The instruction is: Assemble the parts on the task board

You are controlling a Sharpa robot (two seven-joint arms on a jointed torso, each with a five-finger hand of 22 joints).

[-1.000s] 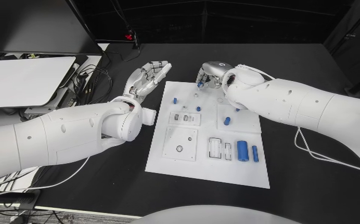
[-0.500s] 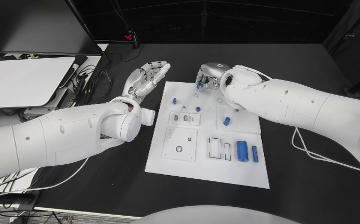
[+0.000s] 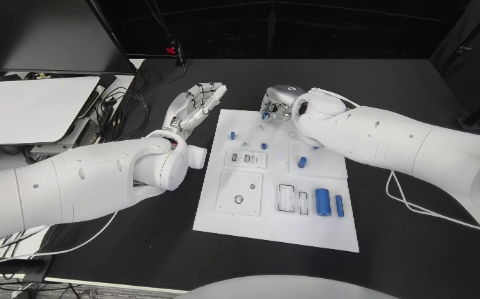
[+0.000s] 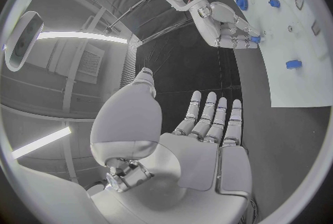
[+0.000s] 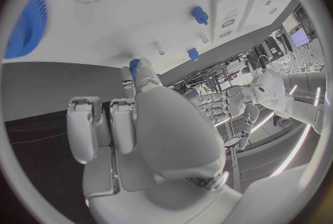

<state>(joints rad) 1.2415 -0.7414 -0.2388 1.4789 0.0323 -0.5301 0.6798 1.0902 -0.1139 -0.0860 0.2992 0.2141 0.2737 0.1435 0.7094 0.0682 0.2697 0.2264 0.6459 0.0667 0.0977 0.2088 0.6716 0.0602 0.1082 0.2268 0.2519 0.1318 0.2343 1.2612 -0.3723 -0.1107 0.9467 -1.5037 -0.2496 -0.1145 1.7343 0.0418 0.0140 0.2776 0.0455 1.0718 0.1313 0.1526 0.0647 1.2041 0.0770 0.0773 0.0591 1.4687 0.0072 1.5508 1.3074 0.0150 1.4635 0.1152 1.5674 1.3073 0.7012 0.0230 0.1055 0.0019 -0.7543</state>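
Here, at the board's far edge:
Right hand (image 3: 279, 100): fingers curled, pinching a small blue part (image 3: 266, 113) at their tips, just over the far edge of the task board (image 3: 250, 223).
Left hand (image 3: 197, 104): flat, fingers spread and straight, holding nothing, over the black table (image 3: 400, 91) just beside the board's far left corner.
Other parts: a large blue cylinder (image 3: 323, 201) and a slim blue pin (image 3: 340, 205) lie near the board's right edge, well apart from both hands.

the black counter (image 3: 400, 91) fills the frame's middle; the white task board (image 3: 230, 226) lies flat at centre, cables (image 3: 125, 105) trailing at left.
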